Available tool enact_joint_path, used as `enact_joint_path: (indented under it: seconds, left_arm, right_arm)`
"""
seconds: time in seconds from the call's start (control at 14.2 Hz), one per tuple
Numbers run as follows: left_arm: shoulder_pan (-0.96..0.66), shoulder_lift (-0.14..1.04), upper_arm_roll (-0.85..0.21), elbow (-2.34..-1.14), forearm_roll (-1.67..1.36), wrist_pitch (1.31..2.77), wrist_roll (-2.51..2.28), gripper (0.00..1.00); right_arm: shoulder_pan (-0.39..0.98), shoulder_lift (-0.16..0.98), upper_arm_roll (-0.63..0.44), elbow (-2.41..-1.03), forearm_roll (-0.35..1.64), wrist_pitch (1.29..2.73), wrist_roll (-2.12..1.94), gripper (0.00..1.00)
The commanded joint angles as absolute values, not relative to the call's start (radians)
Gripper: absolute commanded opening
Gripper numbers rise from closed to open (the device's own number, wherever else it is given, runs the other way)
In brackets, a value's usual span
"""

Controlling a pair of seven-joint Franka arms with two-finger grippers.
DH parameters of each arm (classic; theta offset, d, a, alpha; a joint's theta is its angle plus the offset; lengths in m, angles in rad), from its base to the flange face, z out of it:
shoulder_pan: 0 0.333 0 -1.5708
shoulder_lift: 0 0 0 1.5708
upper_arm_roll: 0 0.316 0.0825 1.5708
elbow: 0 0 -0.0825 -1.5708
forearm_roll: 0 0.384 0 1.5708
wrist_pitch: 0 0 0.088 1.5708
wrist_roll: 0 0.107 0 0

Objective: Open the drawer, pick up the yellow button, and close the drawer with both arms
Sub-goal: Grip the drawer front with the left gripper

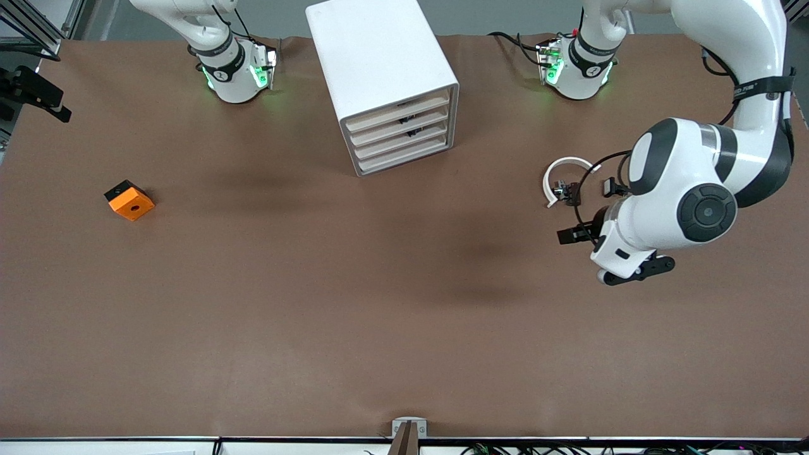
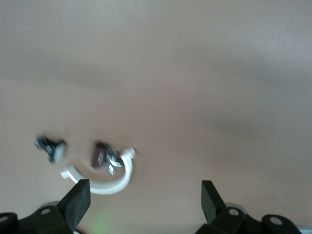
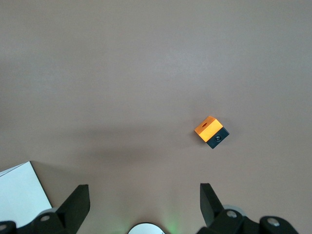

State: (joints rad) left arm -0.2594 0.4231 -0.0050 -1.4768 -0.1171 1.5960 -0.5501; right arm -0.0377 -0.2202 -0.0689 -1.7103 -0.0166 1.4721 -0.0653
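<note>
Even overhead light falls on the brown table [image 1: 316, 303], leaving soft, diffuse shadows. The front view is sharp. The left wrist view is blurred, smearing the white arc [image 2: 109, 183]. The right wrist view stays crisp.
</note>
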Motion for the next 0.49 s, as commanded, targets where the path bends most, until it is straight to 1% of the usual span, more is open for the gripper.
enact_joint_path:
  seconds: [0.0,0.28,0.42]
  left_arm:
    - [-0.281,0.491,-0.003,-1.381,-0.204,1.511,-0.696,1.00]
    - [-0.295,0.514,-0.003,-1.381,-0.426,1.509,-0.993,1.00]
    - [-0.296,0.544,-0.005,-1.381,-0.509,1.509,-1.131,1.00]
  right_arm:
    - [-0.051,-0.229,-0.060,-1.707,-0.031,1.473,-0.074,1.00]
    - [-0.051,-0.227,-0.060,-1.704,-0.037,1.473,-0.074,1.00]
    - [-0.051,-0.227,-0.060,-1.704,-0.037,1.473,-0.074,1.00]
